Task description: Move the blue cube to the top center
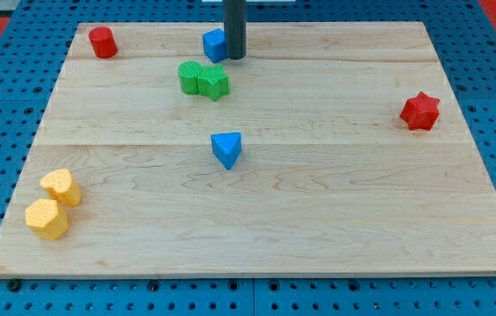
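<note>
The blue cube (215, 45) sits near the view's top, a little left of centre, on the wooden board (318, 202). My tip (234, 57) is right against the cube's right side, touching or nearly touching it. The dark rod rises from there out of the view's top edge.
Two green blocks (203, 80) lie together just below the blue cube. A blue triangular block (226, 148) is at the board's middle. A red cylinder (102, 41) is at the top left, a red star (420, 111) at the right, and two yellow blocks (53, 204) at the bottom left.
</note>
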### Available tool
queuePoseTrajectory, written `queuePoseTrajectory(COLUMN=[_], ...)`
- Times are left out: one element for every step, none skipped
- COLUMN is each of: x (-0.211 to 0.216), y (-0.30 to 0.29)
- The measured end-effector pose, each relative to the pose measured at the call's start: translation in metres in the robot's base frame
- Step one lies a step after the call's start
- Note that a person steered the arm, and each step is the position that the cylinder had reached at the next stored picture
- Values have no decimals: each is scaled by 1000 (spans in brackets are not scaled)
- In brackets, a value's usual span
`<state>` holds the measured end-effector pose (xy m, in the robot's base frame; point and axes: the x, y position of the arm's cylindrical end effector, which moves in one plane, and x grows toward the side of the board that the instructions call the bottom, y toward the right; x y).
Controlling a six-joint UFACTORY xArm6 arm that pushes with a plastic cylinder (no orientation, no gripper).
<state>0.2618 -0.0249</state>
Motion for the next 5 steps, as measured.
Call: queuePoseTrajectory(x=[14, 19, 21, 2, -26], y=[14, 8, -36, -53, -26])
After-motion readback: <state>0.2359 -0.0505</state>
